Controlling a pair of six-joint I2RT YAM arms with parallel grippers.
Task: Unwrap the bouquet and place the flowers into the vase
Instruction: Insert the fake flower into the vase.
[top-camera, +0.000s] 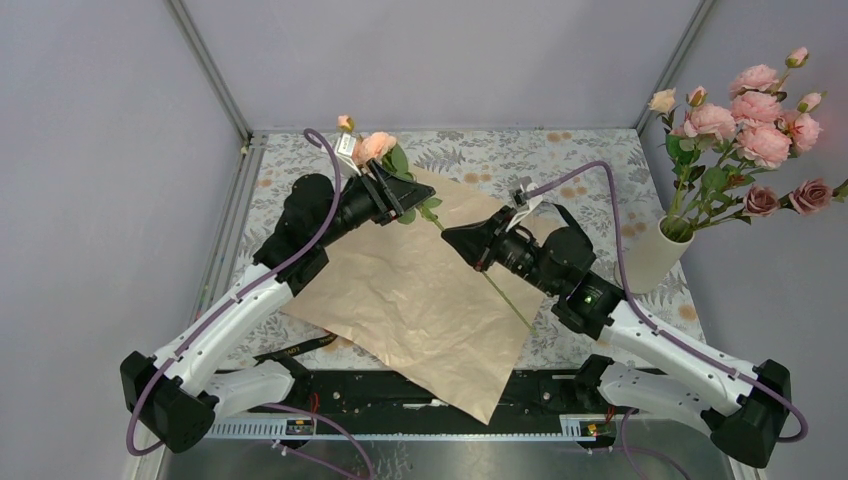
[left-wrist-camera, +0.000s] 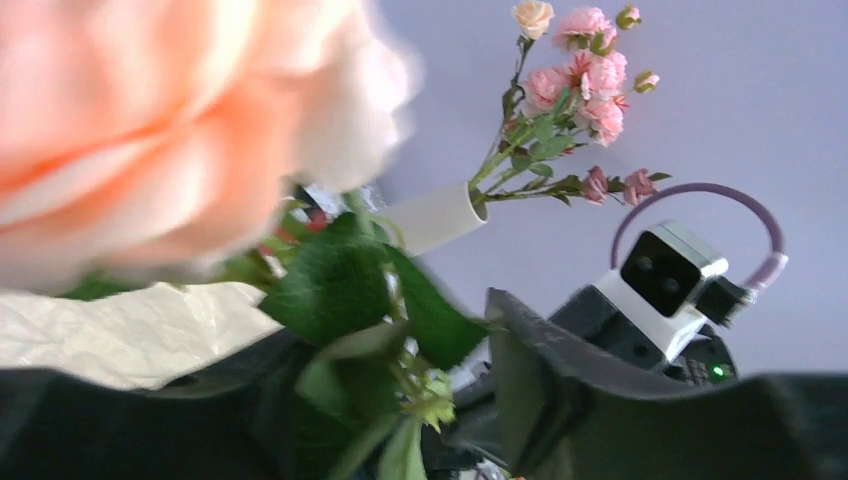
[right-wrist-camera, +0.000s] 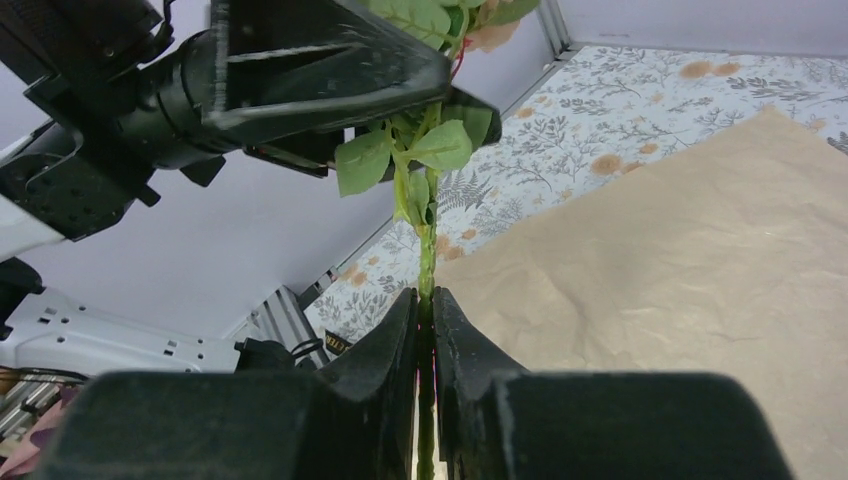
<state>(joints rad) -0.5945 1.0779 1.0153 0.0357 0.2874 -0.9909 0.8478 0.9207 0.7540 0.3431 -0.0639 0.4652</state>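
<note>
Paper (top-camera: 420, 300) lies spread on the desk (top-camera: 560, 150) in the top view. One rose (top-camera: 376, 146) has its bloom at the paper's far corner, and its stem (top-camera: 505, 295) runs down across the paper's middle. My right pincer (top-camera: 462, 243) is on that stem above the paper's centre. My left pincer (top-camera: 400, 195) is up at the leaves under the bloom. The vase (top-camera: 650, 258) stands just off the paper's right edge, crowded with flowers (top-camera: 745, 115).

From my left wrist, the bloom fills the upper left of the frame. Leaves (left-wrist-camera: 340, 290) sit between my jaws, which stand apart. I cannot tell whether they pinch anything.

From my right wrist, my jaws are clamped tight on the stem.

The risk, I think, is that if both pincers pull at once the thin stem could bend or slip. The crowded vase could also snag the leaves going in.
</note>
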